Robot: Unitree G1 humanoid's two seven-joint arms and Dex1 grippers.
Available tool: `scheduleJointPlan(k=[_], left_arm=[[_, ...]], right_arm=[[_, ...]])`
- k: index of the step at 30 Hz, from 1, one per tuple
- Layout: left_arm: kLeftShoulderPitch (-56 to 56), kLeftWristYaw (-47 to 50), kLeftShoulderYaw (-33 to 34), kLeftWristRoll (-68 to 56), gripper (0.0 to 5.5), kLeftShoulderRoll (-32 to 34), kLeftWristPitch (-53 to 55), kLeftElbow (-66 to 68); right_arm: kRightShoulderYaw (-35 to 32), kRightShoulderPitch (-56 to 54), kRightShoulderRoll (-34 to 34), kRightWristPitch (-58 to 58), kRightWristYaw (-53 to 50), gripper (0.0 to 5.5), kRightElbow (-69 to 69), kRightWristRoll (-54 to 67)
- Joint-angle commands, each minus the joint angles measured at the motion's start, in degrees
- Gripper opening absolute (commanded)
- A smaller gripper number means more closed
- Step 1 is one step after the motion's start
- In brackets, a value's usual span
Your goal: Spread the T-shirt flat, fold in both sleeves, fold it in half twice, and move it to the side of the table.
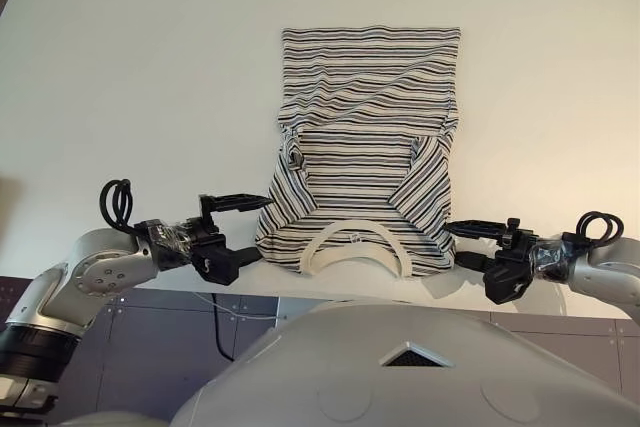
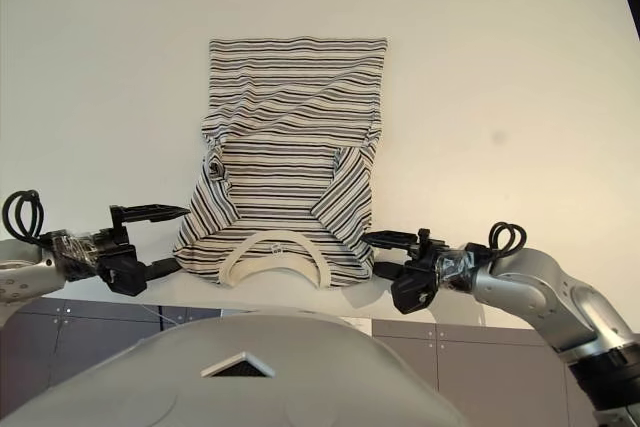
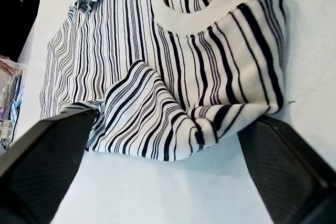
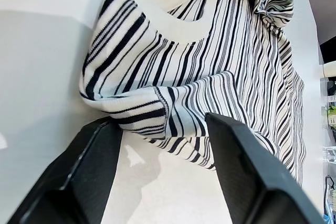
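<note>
While the shirt (image 1: 365,137) lies on the white table (image 1: 130,77), its collar (image 1: 355,247) sits at the near edge, closest to the robot, and its hem (image 1: 370,37) points away. Both sleeves are folded in over the body. The right sleeve (image 1: 425,182) lies as a flat, slanted flap across the chest. The left sleeve (image 1: 292,159) is turned in too, but it is bunched and crumpled at its end. A long crease runs across the far half of the cloth, and the hem itself lies straight.

The left gripper (image 1: 245,230) is at the near left corner of the shirt, by the shoulder, low over the table edge. Its claw is spread wide. In the left wrist view the folded shoulder corner shows between the two fingers (image 3: 47,156), with one fingertip at the cloth's edge; whether it touches I cannot tell.

The right gripper (image 1: 465,245) is at the near right corner, mirroring the left, but is only about half open. In the right wrist view the doubled shoulder fold lies in front of the gap, with one finger (image 4: 84,171) just beside the fold. Neither claw pinches any cloth.
</note>
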Motion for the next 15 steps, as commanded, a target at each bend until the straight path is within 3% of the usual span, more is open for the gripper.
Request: scheduleJointPlan(k=[1,15], left_arm=[[1.6,-1.7,-4.8,8.6,3.94,-0.5,1.1,4.7],[1.9,0.9,-7.8,10.7,1.19,-0.6,0.7,6.7]], right_arm=[[1.2,-1.7,1.1,-1.4,1.0,2.62,0.5,-0.7],[1.7,-2.7,2.1,-3.7,0.9,0.11,3.2,-1.7]])
